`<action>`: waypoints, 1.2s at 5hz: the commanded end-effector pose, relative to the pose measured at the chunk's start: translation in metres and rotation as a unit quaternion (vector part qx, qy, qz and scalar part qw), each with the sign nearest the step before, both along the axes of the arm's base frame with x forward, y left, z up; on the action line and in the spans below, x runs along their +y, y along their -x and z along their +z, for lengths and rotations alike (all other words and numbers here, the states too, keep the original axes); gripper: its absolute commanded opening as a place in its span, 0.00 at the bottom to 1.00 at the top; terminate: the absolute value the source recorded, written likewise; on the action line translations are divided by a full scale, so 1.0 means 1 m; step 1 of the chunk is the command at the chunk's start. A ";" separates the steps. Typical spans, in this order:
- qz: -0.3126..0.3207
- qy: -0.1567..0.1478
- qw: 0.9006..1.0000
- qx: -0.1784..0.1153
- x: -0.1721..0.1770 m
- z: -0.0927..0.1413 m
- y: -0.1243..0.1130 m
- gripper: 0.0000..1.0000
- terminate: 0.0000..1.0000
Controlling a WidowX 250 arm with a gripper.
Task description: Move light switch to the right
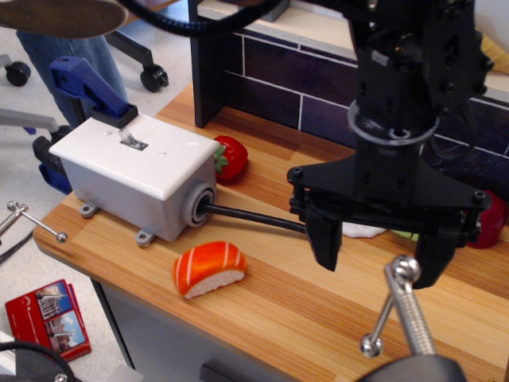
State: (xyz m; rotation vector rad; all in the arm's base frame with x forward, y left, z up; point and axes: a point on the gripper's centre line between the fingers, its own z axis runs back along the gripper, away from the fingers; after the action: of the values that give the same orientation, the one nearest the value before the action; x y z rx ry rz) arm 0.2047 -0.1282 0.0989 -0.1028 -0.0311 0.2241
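In the single camera view, the black two-fingered robot tool (380, 256) hangs above the striped wooden tabletop (318, 310) at the right, its fingers spread wide and holding nothing. The small silver metal toggle light switch (131, 140) sticks up from a glossy white rectangular plate (135, 151) topping a grey box (131, 199) at the tabletop's left end, well apart from the tool. A black cable (250, 218) runs from the box toward the tool. A blue clamp handle (87, 87) sits just behind the switch. A red toy strawberry (231, 157) lies beside the box, and an orange-and-white toy salmon sushi (208, 269) lies in front.
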 end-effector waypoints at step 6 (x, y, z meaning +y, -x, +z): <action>-0.076 0.015 0.997 -0.012 0.134 0.048 -0.006 1.00 0.00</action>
State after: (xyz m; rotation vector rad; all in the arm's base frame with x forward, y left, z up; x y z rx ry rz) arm 0.2071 0.0113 0.1391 -0.1369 -0.0140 0.0870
